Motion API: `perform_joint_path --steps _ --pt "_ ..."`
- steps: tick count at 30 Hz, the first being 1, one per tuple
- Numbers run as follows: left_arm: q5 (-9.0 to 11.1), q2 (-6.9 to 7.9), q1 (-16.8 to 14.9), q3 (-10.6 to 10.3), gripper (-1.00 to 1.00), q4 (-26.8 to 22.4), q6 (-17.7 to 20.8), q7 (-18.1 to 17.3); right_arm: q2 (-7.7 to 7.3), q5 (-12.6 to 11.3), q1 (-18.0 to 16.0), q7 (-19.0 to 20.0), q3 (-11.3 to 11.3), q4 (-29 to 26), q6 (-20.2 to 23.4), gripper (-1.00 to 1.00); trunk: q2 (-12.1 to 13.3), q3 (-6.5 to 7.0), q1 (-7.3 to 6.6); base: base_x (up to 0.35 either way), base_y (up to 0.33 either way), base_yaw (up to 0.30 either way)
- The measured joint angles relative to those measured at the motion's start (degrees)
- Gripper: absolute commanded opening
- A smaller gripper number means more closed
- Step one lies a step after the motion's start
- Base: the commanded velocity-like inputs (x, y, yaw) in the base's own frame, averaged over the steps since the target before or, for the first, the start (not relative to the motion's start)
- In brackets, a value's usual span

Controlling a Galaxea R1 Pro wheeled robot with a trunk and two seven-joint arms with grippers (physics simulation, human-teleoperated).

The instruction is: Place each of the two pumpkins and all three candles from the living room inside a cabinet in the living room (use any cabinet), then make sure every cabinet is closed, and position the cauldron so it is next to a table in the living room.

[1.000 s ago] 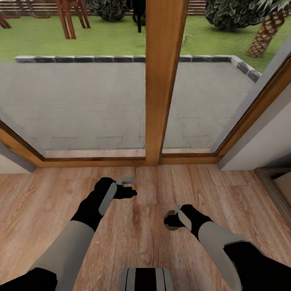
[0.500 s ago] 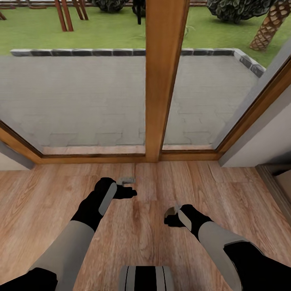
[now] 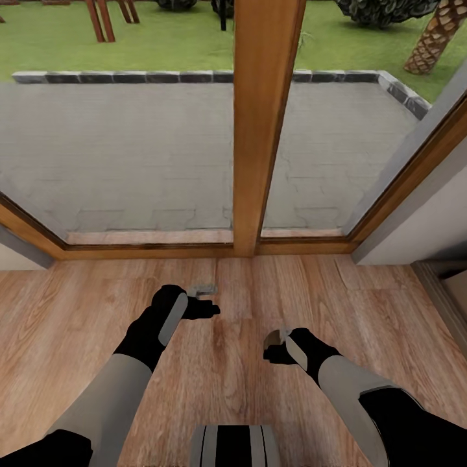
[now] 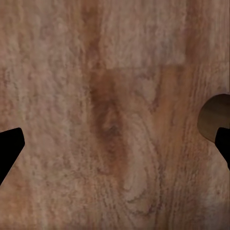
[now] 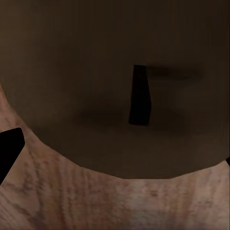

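My right gripper (image 3: 275,346) hangs low over the wood-plank floor, shut on a squat tan candle (image 3: 279,336). The right wrist view looks close onto the candle's shadowed round top (image 5: 96,86) and its dark wick (image 5: 139,95), with black fingertips (image 5: 9,146) at the sides. My left gripper (image 3: 209,300) is held out over the floor to the left of it, open and holding nothing. Its black fingertips (image 4: 9,146) stand wide apart over bare planks. The pumpkins, the cauldron and the table are out of view.
A large window with a thick wooden post (image 3: 263,123) and a low wooden sill (image 3: 149,250) stands straight ahead, with a paved patio and lawn outside. A white wall (image 3: 421,227) angles in at the right, with a dark-framed edge (image 3: 444,292) low beside it.
The whole picture has slid slightly upward, so the camera has moved. Both arms keep their pose, and the candle stays in my right gripper.
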Motion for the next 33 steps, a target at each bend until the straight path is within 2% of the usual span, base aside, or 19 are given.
perform_joint_path --steps 2,14,22,31,32,33 --pt "0.00 0.00 0.00 0.00 1.00 -0.02 0.01 0.00 0.00 0.00 0.00 0.01 0.00 0.00 0.01 1.00 -0.03 -0.44 0.05 0.000 0.000 0.000" --pt "0.01 0.06 0.00 0.00 1.00 0.00 -0.06 0.00 0.00 0.00 0.00 0.07 -0.09 0.00 -0.02 1.00 -0.03 -0.45 0.05 0.004 0.000 0.000" --pt "0.01 0.08 0.00 0.00 1.00 -0.01 -0.06 0.00 -0.01 0.06 0.00 0.07 -0.05 0.03 -0.01 1.00 -0.03 -0.45 0.02 0.234 0.000 0.000" --pt "0.00 0.07 0.00 0.00 1.00 0.00 -0.07 0.00 0.00 -0.02 0.00 0.05 -0.14 0.00 0.01 1.00 -0.03 -0.45 0.05 0.035 0.000 0.000" --pt "0.01 0.07 0.00 0.00 1.00 0.00 -0.07 0.00 0.00 -0.02 0.00 0.03 -0.17 0.00 0.03 -1.00 -0.03 -0.45 0.05 0.002 0.000 0.000" --pt "0.01 0.06 0.00 0.00 1.00 0.00 -0.07 0.00 0.00 0.04 0.00 0.04 -0.18 0.00 0.04 -1.00 -0.03 -0.45 0.05 0.000 0.000 0.000"
